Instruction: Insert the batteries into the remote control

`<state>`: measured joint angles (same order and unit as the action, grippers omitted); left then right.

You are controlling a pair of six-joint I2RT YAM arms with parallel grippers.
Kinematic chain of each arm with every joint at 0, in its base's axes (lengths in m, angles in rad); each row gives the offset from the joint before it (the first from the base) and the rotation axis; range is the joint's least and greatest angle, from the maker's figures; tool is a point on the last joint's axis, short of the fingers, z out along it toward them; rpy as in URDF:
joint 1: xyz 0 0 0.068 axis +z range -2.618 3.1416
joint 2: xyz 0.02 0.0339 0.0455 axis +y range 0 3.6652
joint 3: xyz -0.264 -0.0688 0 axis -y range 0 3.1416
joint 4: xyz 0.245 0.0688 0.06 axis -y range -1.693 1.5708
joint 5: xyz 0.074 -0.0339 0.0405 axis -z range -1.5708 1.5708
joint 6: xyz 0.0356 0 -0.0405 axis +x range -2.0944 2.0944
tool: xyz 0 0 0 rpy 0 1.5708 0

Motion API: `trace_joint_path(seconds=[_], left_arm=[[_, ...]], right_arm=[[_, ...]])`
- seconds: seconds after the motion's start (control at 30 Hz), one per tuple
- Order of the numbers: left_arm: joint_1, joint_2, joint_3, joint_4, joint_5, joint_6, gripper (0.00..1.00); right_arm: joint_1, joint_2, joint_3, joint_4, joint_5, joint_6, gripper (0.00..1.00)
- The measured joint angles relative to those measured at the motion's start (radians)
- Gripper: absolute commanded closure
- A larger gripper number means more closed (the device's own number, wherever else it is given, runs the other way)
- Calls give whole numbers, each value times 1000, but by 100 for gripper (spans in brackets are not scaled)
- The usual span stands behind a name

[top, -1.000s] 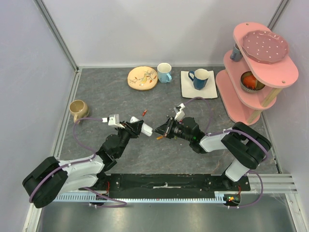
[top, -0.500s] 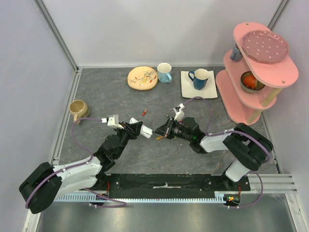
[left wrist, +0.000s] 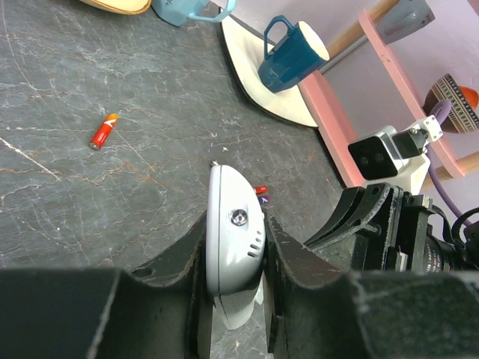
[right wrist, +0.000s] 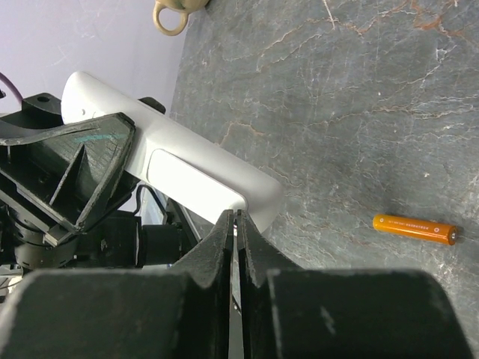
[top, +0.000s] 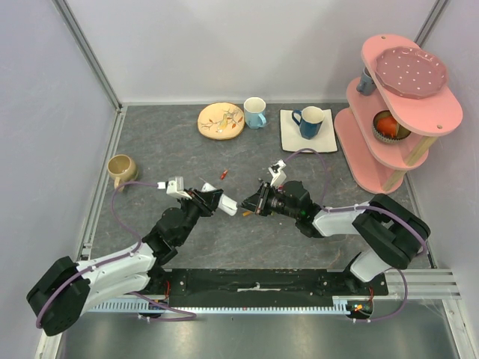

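Observation:
My left gripper (top: pixel 218 200) is shut on the white remote control (top: pixel 230 207) and holds it edge-up well above the table; in the left wrist view the remote (left wrist: pixel 233 239) sits between both fingers. My right gripper (top: pixel 249 203) is shut, and its tips (right wrist: pixel 236 217) touch the remote's rounded end (right wrist: pixel 172 161); I cannot tell if they pinch anything. An orange battery (top: pixel 245 213) lies on the table under the tips and also shows in the right wrist view (right wrist: pixel 415 226). A red battery (top: pixel 223 174) lies further back, left of the remote in the left wrist view (left wrist: pixel 103 132).
A beige mug (top: pixel 120 170) stands at the left. At the back are a patterned plate (top: pixel 221 120), a light blue mug (top: pixel 254 112) and a dark blue mug (top: pixel 309 122) on a white square plate. A pink tiered shelf (top: pixel 393 105) stands at the right.
The left arm's rear links have swung lower and further left. The remote's end has dipped slightly. Both grippers stay tip to tip.

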<state>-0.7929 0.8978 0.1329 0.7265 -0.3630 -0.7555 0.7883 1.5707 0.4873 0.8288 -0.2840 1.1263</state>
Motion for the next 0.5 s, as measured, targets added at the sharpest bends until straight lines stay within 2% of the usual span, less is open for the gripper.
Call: trace_joint_path(seconds=[0.5], left_arm=[[0, -40, 18, -105, 48, -64, 98]], right_arm=[[4, -90, 14, -163, -26, -85, 73]])
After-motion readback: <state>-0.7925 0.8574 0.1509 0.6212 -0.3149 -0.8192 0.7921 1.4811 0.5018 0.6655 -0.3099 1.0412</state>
